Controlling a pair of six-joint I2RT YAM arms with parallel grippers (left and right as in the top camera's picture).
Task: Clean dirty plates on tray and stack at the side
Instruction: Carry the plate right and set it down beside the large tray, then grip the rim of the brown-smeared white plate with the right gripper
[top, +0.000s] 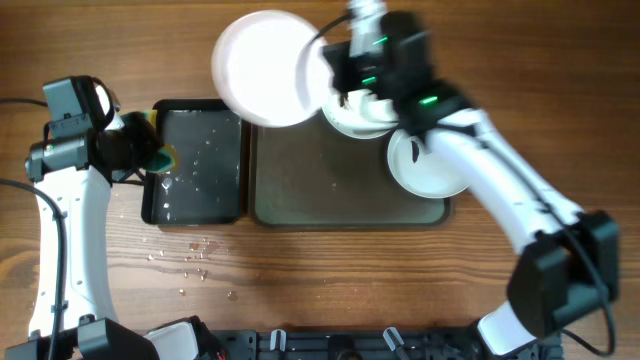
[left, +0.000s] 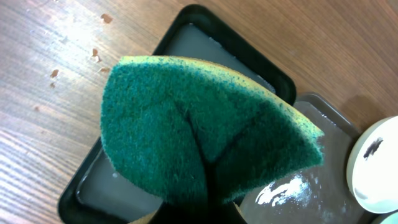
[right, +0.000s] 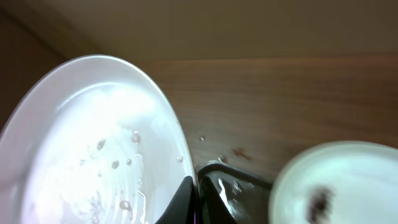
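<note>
White plate (top: 262, 68), water-beaded, clamped in right jaws — green sponge (left: 186, 124) pinched in left jaws.

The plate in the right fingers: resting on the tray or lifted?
Lifted. The plate, pinched at its rim by the right fingers, is tilted, with wood tabletop behind it.

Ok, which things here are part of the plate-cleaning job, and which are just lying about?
Job:
wet white plate, held in the right fingers
near plate and far plate on the grey tray
green sponge in the left fingers
small black tray, wet, probably for the sponge

Lying about:
spilled droplets on the tabletop
</note>
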